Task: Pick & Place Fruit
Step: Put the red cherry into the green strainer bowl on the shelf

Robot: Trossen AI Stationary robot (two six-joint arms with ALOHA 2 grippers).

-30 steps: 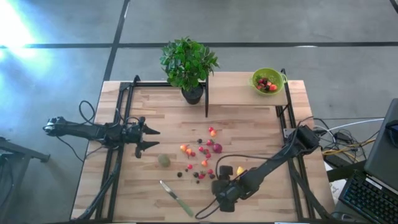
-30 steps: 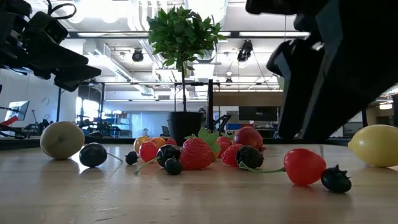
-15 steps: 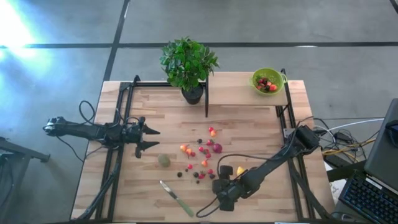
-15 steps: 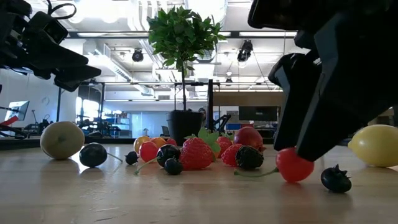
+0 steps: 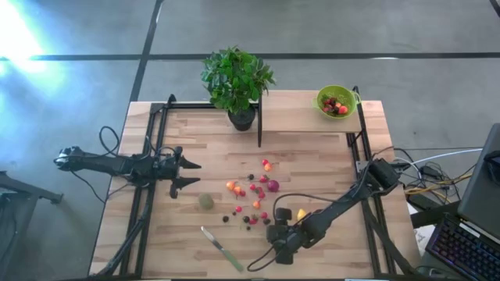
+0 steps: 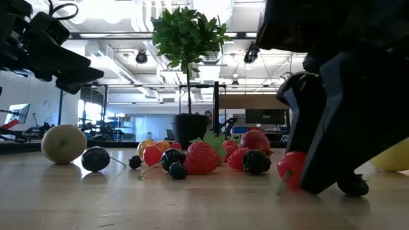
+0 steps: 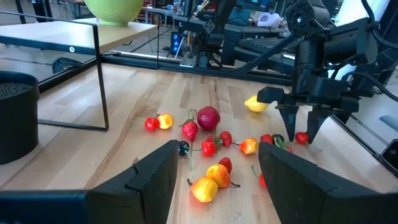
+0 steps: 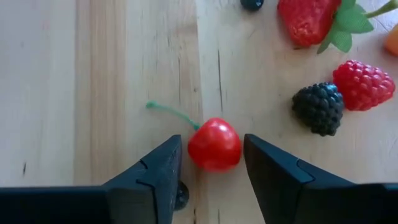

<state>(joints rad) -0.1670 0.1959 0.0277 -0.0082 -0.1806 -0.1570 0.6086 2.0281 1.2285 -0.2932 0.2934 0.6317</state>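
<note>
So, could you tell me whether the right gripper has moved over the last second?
Yes. In the low view the right gripper has come down to the wooden table, its fingers now straddling the red cherry.

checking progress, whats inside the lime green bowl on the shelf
The lime green bowl on the raised shelf by the plant holds a small pile of fruit, red and dark pieces. How many there are, and anything lying under the top ones, cannot be made out.

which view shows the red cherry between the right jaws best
The right wrist view: the glossy red toy cherry with a green stem sits centred between the right gripper jaws. The low view shows it half hidden; the left wrist view shows it small and distant; the high view hides it.
</note>
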